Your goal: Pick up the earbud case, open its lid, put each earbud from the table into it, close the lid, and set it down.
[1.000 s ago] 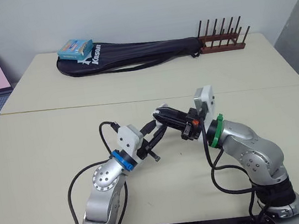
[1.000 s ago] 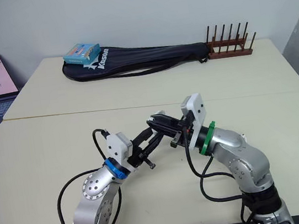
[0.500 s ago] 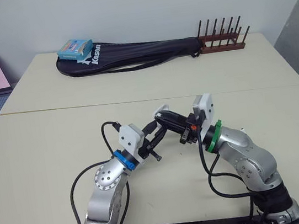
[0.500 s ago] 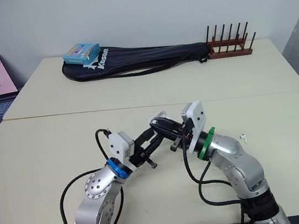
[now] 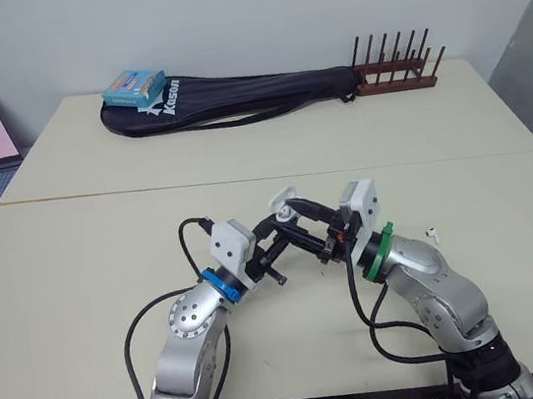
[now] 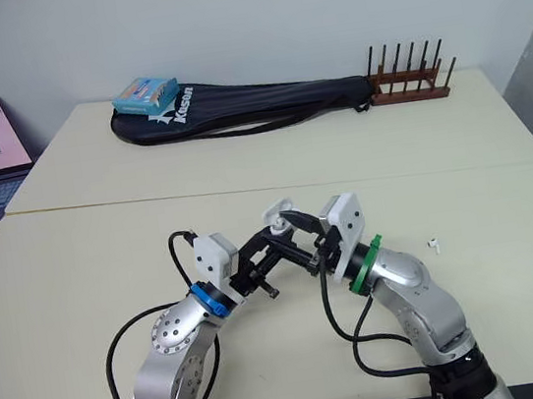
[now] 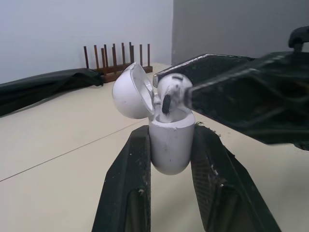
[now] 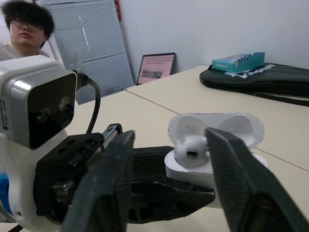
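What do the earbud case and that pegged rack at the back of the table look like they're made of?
The earbud case seems to be hard white plastic, smooth, with soft highlights on its rounded shell. The rack is probably wood: reddish-brown, matt, with slim upright pegs on a flat base. A stained or painted finish can't be ruled out.

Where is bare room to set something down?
Free: the cream table's left half, beside the left gripper; the strip before the black racket bag. Crowded: the middle, where the right gripper meets the white earbud case; a small white earbud lies further right.
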Action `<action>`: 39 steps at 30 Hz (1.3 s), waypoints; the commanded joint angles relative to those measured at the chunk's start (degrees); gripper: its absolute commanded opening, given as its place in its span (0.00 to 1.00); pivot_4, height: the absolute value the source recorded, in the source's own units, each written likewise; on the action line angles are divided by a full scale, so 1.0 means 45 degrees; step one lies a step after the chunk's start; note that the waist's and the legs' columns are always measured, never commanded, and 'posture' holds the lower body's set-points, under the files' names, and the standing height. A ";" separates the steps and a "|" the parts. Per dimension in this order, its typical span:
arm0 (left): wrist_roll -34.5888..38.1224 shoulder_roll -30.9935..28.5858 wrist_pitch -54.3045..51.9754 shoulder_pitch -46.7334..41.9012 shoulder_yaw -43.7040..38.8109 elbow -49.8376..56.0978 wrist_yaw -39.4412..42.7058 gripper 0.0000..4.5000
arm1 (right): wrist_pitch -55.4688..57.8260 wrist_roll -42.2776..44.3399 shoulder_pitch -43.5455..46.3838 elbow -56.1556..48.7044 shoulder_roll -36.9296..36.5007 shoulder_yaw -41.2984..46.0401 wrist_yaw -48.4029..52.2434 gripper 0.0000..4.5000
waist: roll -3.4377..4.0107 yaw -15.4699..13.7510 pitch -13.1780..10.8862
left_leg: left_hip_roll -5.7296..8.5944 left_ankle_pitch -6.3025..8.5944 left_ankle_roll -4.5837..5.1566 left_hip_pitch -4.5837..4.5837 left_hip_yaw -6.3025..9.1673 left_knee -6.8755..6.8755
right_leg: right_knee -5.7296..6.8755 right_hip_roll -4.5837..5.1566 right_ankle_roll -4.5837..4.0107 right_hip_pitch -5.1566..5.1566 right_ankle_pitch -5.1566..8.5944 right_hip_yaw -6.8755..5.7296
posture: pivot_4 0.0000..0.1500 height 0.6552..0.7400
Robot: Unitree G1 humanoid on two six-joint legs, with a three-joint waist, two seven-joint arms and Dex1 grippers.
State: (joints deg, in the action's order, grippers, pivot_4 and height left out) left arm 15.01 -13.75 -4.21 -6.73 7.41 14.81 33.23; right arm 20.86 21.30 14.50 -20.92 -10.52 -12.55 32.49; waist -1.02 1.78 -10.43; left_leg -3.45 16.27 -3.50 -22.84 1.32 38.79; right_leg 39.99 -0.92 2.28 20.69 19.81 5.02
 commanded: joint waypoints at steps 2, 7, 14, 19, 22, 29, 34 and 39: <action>0.0209 0.0025 0.0330 -0.0058 0.0002 0.0825 0.0085 0.17 | 0.0092 0.0195 0.0010 -0.0510 -0.0307 0.0359 0.0005 0.67 | 0.0000 0.0000 0.0000 | 0.0000 0.0000 0.0000 0.0000 -0.0002 0.0000 | -0.0001 0.0001 0.0000 0.0000 0.0000 0.0002 | 1.00 0.85; 0.0139 -0.0012 0.0469 0.0050 0.0009 0.0603 0.0133 0.17 | 0.1038 0.1313 -0.0475 -0.2136 -0.1837 0.1657 0.0461 0.67 | 0.0000 -0.0029 0.0000 | 0.0000 0.0000 0.0000 -0.0005 0.0002 0.0000 | -0.0002 0.0004 0.0000 0.0000 0.0000 0.0004 | 1.00 0.85; -0.0072 -0.0299 0.0999 0.0254 0.0076 0.0133 0.0533 0.17 | 0.2265 0.2756 -0.2919 -0.3429 -0.5672 0.5340 0.1739 0.67 | -0.0001 -0.0060 -0.0001 | 0.0007 0.0002 0.0003 -0.0010 -0.0002 -0.0001 | -0.0012 0.0001 0.0000 -0.0006 0.0000 0.0020 | 1.00 0.85; -0.0120 -0.0414 0.1373 0.0281 0.0032 -0.0205 0.0693 0.17 | 0.2117 0.2604 -0.6138 -0.2836 -0.7748 0.8510 0.3402 0.76 | 0.0001 -0.0073 0.0000 | 0.0016 0.0002 0.0005 0.0000 -0.0024 -0.0002 | -0.0023 -0.0001 0.0001 -0.0031 0.0002 0.0024 | 1.00 0.85; -0.0139 -0.0424 0.1504 0.0301 0.0041 -0.0330 0.0725 0.17 | 0.1495 0.1970 -0.7628 -0.1927 -0.8358 0.9845 0.4320 0.95 | -0.0003 -0.0040 -0.0002 | 0.0022 0.0003 0.0006 0.0018 -0.0042 0.0002 | -0.0025 -0.0001 0.0002 -0.0051 0.0002 0.0031 | 1.00 0.85; -0.0231 -0.0440 0.1739 0.0208 0.0000 -0.0603 0.0800 0.17 | 0.0769 0.1041 -0.8619 -0.0808 -0.8657 1.0857 0.4727 1.00 | -0.0004 -0.0001 -0.0002 | 0.0022 0.0004 0.0007 0.0068 -0.0083 -0.0003 | -0.0029 -0.0004 0.0004 -0.0087 0.0003 0.0052 | 1.00 0.85; -0.0290 -0.0443 0.1800 0.0222 -0.0069 -0.0637 0.0752 0.17 | 0.1146 0.0664 -0.8809 -0.1145 -0.8649 1.0492 0.4481 1.00 | -0.0004 -0.0030 -0.0002 | 0.0024 0.0004 0.0007 0.0063 -0.0080 -0.0003 | -0.0038 -0.0002 0.0005 -0.0090 0.0003 0.0060 | 1.00 0.85; -0.0239 -0.0571 0.1784 0.0269 -0.0113 -0.0590 0.0844 0.17 | 0.1024 0.0188 -0.9403 -0.0721 -0.8903 1.0638 0.4879 1.00 | -0.0002 -0.0054 -0.0002 | 0.0023 0.0004 0.0006 0.0042 -0.0072 -0.0005 | -0.0072 0.0001 0.0004 -0.0091 0.0003 0.0047 | 1.00 0.85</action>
State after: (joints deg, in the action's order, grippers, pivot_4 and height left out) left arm 13.79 -16.26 2.72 -5.18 7.27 10.66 36.90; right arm 26.04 22.71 -27.94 -24.14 -49.40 34.24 53.78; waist -1.03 1.53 -10.44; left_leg -3.34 16.29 -3.47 -22.64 0.96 38.77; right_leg 39.65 -0.91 2.30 20.27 19.82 5.26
